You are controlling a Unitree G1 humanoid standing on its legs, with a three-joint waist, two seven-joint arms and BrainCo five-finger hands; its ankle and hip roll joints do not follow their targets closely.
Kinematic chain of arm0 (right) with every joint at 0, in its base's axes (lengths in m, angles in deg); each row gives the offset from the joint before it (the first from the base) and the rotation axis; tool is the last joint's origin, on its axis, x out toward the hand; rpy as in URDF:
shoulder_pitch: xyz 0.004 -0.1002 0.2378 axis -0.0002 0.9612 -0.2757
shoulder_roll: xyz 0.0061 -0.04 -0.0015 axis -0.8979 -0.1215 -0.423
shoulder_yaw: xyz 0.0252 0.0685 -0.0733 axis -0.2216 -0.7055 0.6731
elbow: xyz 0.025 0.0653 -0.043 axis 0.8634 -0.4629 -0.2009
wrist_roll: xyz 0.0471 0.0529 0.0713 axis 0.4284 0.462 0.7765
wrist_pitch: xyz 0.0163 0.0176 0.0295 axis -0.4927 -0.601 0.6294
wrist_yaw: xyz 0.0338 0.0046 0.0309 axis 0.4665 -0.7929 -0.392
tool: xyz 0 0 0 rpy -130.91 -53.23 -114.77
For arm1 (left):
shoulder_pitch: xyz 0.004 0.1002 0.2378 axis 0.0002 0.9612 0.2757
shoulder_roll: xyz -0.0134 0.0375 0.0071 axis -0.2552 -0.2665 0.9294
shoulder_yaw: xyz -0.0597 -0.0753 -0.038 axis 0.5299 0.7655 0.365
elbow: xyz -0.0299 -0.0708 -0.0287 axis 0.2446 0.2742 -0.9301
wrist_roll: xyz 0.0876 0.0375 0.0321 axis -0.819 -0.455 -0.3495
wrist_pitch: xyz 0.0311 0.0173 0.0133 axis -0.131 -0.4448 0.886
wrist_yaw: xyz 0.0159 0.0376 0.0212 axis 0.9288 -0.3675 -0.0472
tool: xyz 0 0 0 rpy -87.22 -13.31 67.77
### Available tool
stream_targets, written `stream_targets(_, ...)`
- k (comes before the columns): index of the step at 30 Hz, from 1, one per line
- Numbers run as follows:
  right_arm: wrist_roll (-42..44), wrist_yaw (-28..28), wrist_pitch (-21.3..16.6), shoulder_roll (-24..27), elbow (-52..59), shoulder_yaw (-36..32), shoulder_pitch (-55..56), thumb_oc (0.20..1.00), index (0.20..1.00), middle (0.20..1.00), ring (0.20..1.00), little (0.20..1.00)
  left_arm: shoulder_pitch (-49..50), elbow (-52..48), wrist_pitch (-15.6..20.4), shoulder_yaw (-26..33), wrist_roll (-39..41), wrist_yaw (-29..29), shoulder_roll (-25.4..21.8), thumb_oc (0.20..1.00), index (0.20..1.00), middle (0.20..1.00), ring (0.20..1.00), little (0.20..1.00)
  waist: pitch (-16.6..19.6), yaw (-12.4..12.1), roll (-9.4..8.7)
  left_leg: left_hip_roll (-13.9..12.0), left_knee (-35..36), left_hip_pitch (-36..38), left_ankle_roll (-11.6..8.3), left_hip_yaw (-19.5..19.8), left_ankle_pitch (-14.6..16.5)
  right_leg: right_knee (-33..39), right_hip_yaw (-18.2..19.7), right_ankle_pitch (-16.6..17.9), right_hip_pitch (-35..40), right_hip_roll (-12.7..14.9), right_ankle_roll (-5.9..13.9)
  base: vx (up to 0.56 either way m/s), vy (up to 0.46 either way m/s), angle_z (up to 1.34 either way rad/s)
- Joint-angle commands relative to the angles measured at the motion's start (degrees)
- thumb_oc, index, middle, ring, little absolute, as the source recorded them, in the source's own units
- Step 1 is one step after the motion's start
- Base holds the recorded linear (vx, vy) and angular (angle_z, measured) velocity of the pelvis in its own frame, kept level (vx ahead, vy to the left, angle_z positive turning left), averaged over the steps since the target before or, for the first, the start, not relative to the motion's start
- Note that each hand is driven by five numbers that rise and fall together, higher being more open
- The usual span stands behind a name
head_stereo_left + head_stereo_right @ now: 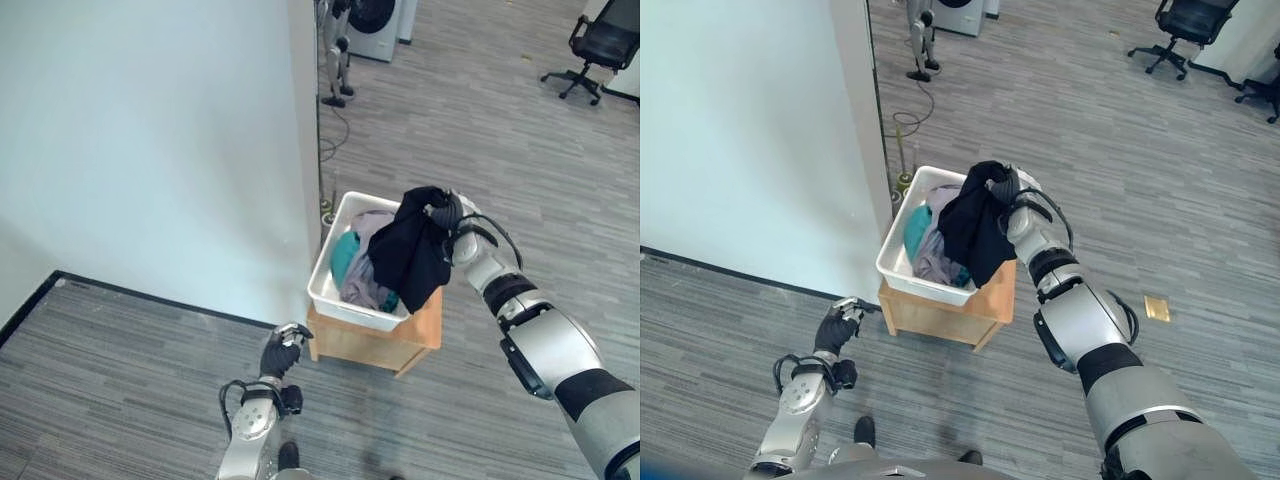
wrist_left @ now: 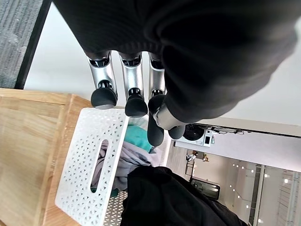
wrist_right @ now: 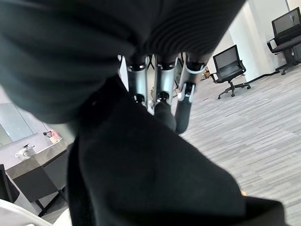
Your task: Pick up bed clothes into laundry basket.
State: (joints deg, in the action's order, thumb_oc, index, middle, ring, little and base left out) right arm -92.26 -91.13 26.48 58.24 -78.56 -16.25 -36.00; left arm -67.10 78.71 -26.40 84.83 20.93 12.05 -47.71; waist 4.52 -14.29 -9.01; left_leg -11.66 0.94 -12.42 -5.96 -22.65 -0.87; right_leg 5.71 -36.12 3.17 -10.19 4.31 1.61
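Left robot hand point(image 1: 282, 352) low beside wooden stand point(image 1: 372, 342), fingers curled, empty. Right robot hand point(image 1: 449, 214) clamped on black garment point(image 1: 412, 252), hanging long-axis down over white laundry basket point(image 1: 336, 296) right rim; release needs basket directly beneath.

I log a matt black cloth garment point(image 1: 415, 250), soft teal and grey fabrics point(image 1: 358, 262), a white perforated plastic laundry basket point(image 2: 89, 165), a smooth pale wood stand point(image 1: 372, 343), and a matt grey wood-grain plank floor point(image 1: 520, 150).
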Motion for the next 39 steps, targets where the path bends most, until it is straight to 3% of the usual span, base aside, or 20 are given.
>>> stream_targets(1,-0.7,-3.7,-3.2,2.0,-0.8,-1.1,-7.3,0.2,0.2,0.2,0.2,0.2,-3.1,-4.3,3.1,-5.2,1.3,-0.2,1.0,0.2,0.2,0.2,0.2,0.2,-1.1,-2.7,-2.4,-1.5,4.1,-2.7,-0.65,-0.7,-9.5,-0.7,-1.5,-3.1,8.7,5.5,8.07,0.06,0.05,0.01)
stream_targets(12,-1.1,-5.2,-3.8,-1.7,-6.6,0.4,-8.6,0.2,0.2,0.2,0.2,0.2,-1.1,-5.6,3.2,-2.9,1.3,0.7,-1.2,0.2,0.2,0.2,0.2,0.2,-1.2,-4.6,-2.11,1.0,4.1,-7.5,-0.21,2.5,-10.2,-0.7,-4.5,-4.1,8.1,5.8,9.62,0.07,0.049,0.16)
stream_targets(22,0.9,-5.7,-2.9,-4.7,-8.1,-3.9,-4.0,0.2,0.2,0.2,0.2,0.2,0.5,-7.9,2.9,-3.8,0.8,1.6,-0.6,0.2,0.2,0.2,0.2,0.2,-1.7,-7.0,-1.22,3.8,4.1,-11.5,0.69,5.3,-10.6,-0.7,-7.0,-4.7,7.3,7.1,10.97,0.04,0.049,0.16)
stream_targets(24,1.5,-6.9,-1.1,-4.7,-12.5,-5.1,-3.9,1.0,1.0,1.0,1.0,1.0,0.9,-8.3,3.0,-4.5,0.8,1.9,-0.6,0.2,0.2,0.2,0.2,0.2,-1.9,-7.6,-1.01,4.2,4.1,-12.5,0.56,6.0,-10.8,-0.7,-8.1,-5.1,7.4,7.2,11.19,0.02,0.014,0.2)
stream_targets(28,3.0,-8.3,0.5,-3.1,-15.7,-7.0,-3.3,1.0,1.0,1.0,1.0,1.0,0.6,-8.6,2.6,-6.0,1.2,2.1,-0.2,0.2,0.2,0.2,0.2,0.2,-1.8,-8.0,-0.41,4.8,4.1,-13.8,0.98,7.2,-11.0,-0.7,-9.3,-5.1,7.1,7.3,11.49,0.0,0.014,0.26)
stream_targets(33,5.0,-8.6,0.1,-1.5,-11.6,-10.3,0.1,1.0,1.0,1.0,1.0,1.0,0.6,-7.9,2.7,-5.9,0.8,1.0,0.7,0.2,0.2,0.2,0.2,0.2,-1.6,-7.0,0.61,5.4,4.1,-11.1,1.45,6.7,-10.5,-0.7,-8.8,-5.1,8.9,9.1,12.03,0.03,0.067,0.15)
stream_targets(35,6.0,-8.1,-1.0,-0.8,-5.3,-12.4,2.0,1.0,1.0,1.0,1.0,1.0,0.7,-7.9,3.1,-5.6,1.5,0.6,1.4,0.2,0.2,0.2,0.2,0.2,-1.5,-5.7,1.01,5.6,4.1,-8.7,1.66,5.7,-10.0,-0.7,-8.2,-5.1,10.4,9.9,12.19,0.04,0.077,0.09)
stream_targets(37,5.1,-8.0,-1.9,-0.7,9.2,-14.6,8.8,1.0,1.0,1.0,1.0,1.0,1.4,-8.3,3.7,-5.7,1.9,0.0,2.1,0.2,0.2,0.2,0.2,0.2,-1.3,-3.1,1.28,5.6,4.1,-5.6,1.8,4.2,-9.1,-0.7,-7.1,-5.2,12.1,10.4,12.31,0.03,0.046,-0.56)
stream_targets(38,5.1,-7.9,-1.7,-0.6,9.6,-14.6,9.1,1.0,1.0,1.0,1.0,1.0,1.5,-8.3,3.7,-5.8,2.0,0.0,2.1,0.2,0.2,0.2,0.2,0.2,-1.2,-3.2,1.37,5.6,4.1,-5.6,1.9,4.1,-9.3,-0.7,-7.0,-5.0,12.1,10.4,12.24,0.01,0.013,-0.33)
stream_targets(39,4.2,-7.5,-1.1,0.1,16.6,-15.0,12.3,1.0,1.0,1.0,1.0,1.0,1.8,-8.4,3.8,-6.0,1.9,-0.5,2.3,0.354,0.354,0.354,0.354,0.354,-1.2,-2.1,1.51,5.5,4.1,-4.4,2.02,3.6,-8.9,-0.7,-6.6,-5.1,12.6,10.5,12.26,-0.02,0.021,-0.21)
